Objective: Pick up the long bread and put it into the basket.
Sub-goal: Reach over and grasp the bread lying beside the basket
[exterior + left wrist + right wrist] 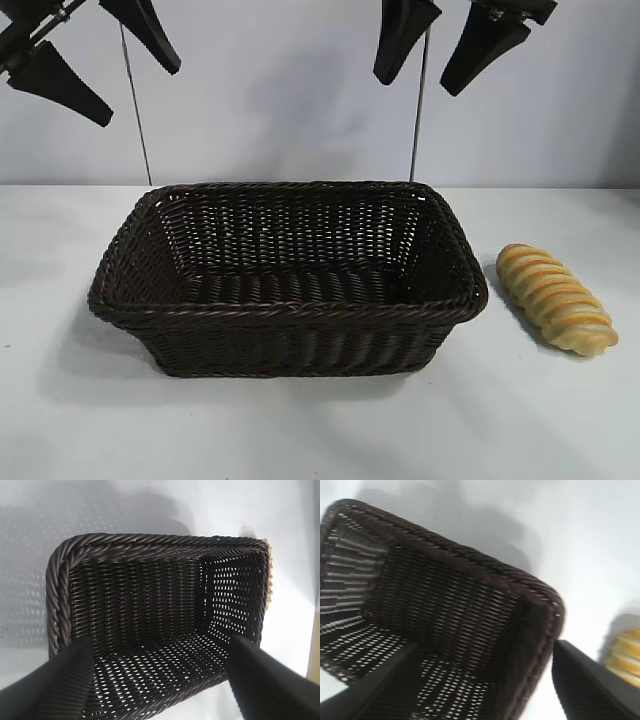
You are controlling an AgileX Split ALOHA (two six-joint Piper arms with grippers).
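The long bread [557,298], golden yellow with orange-brown ridges, lies on the white table to the right of the basket [290,312]. The dark brown wicker basket stands mid-table and is empty. My left gripper [140,85] hangs open high above the basket's far left. My right gripper [418,82] hangs open high above the basket's far right corner. The left wrist view looks down into the basket [150,555], with a sliver of bread [269,575] past its rim. The right wrist view shows the basket's corner [540,592] and part of the bread [626,656].
The white table [300,430] runs all round the basket. Two thin dark seams run upright behind the basket in the pale wall.
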